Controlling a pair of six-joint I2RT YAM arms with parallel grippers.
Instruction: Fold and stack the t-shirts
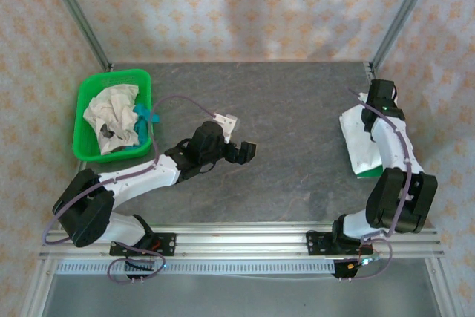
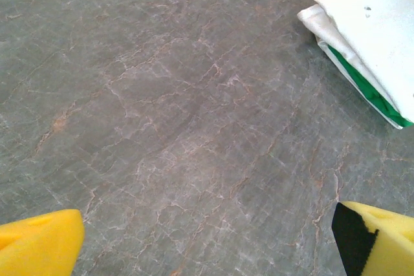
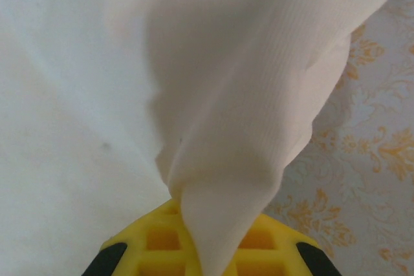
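- My left gripper [image 1: 241, 152] hangs well above the bare middle of the grey, stone-patterned table [image 1: 297, 102]. Its jaws are spread wide with nothing between them
- From my left wrist camera, its yellow fingertips [image 2: 39, 244] sit in the two bottom corners, with only tabletop between them
- On the right side of the table lies a folded stack [image 1: 355, 146] of cream t-shirts, with a green layer [image 2: 370, 94] showing along its near edge
- My right gripper [image 3: 207, 253] is clamped tight on a cream t-shirt [image 3: 226, 95]. A pinched fold of ribbed cloth rises from between the yellow fingers and spreads out above them
- From overhead, my right arm reaches over the stack to its far end
- At the far left corner stands a green plastic basket [image 1: 111, 78] holding crumpled cream shirts [image 1: 111, 109], one with a small dark print, and a teal shirt [image 1: 143, 115] against its right wall
- Beyond the table is a pale patterned wall [image 1: 237, 5]
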